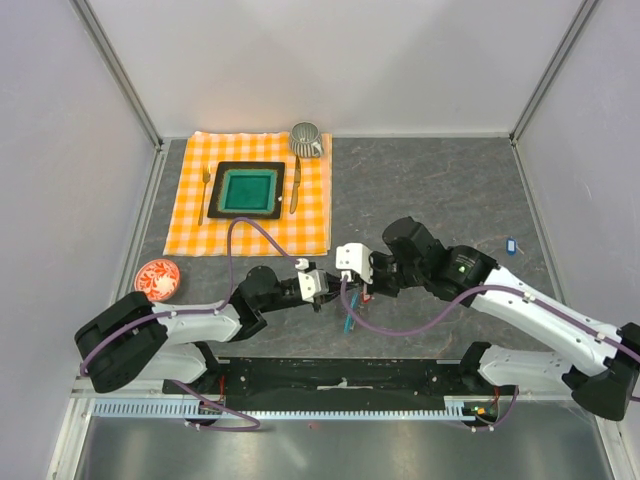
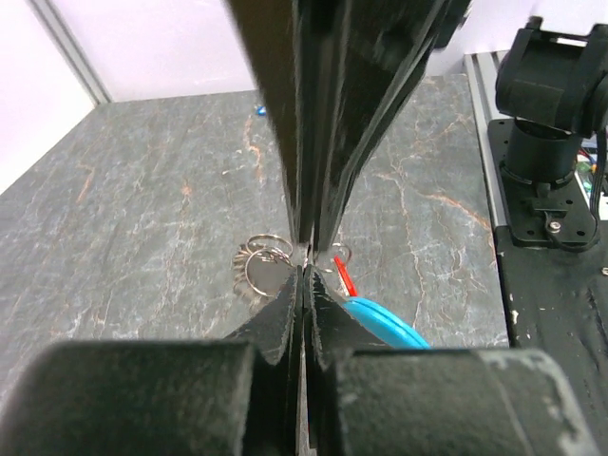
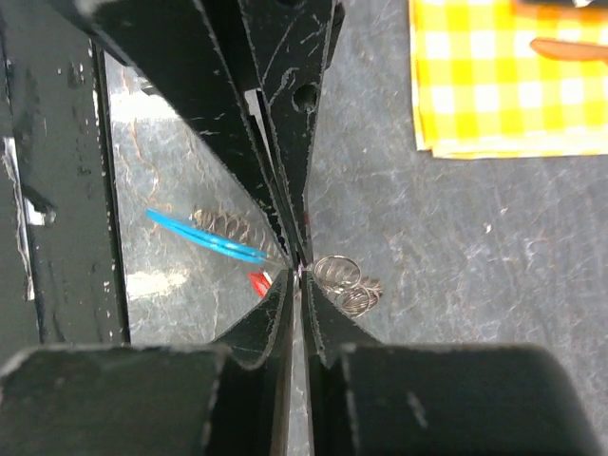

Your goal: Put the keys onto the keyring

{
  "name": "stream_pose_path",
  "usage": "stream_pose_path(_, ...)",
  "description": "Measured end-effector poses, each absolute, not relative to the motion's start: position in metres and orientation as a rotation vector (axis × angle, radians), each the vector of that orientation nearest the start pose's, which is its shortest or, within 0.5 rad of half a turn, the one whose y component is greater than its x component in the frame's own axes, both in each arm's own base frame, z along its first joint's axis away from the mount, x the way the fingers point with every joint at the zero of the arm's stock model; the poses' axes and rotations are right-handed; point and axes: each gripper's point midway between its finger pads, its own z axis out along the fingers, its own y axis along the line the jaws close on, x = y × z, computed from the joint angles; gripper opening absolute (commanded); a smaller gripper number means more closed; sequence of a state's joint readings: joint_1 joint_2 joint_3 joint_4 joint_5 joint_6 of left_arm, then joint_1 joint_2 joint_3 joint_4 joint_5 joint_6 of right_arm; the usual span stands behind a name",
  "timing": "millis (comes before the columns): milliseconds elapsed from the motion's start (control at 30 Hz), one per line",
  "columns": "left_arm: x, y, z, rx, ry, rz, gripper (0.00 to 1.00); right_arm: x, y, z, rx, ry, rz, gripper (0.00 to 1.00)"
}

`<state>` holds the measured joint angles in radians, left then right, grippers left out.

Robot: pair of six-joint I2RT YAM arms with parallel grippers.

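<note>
Near the corner of the checked cloth (image 1: 255, 230), the left pincer (image 2: 306, 258) and right pincer (image 3: 296, 271) are closed, tips meeting at the keyring (image 3: 204, 235), red key (image 3: 258, 282) just beside. The blue key (image 1: 511, 243) lies farther from the cloth.

Probably a robotics lab test cell: blank white panel walls (image 1: 350, 60), aluminium frame posts (image 1: 115, 70), marbled grey tabletop (image 1: 430, 190).

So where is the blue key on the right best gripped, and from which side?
Take the blue key by its tag, probably from straight above: it lies low on the table, well apart from other things. It is too small here to tell how the jaws should span it.
</note>
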<state>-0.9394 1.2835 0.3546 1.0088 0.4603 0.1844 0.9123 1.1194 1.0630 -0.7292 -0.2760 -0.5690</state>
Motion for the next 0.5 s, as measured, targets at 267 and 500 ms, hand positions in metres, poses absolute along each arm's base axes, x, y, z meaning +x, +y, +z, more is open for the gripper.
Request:
stream_pose_path(267,0.170,-0.329,0.172,0.985,1.170,-0.954,0.02,0.171,0.247,0.226,-1.422,1.606,0.489,0.15)
stream_pose_path(500,0.168,-0.324,0.171,0.916,1.208,-0.999,0.02,0.175,0.232,0.216,-1.195,1.649,0.536,0.16)
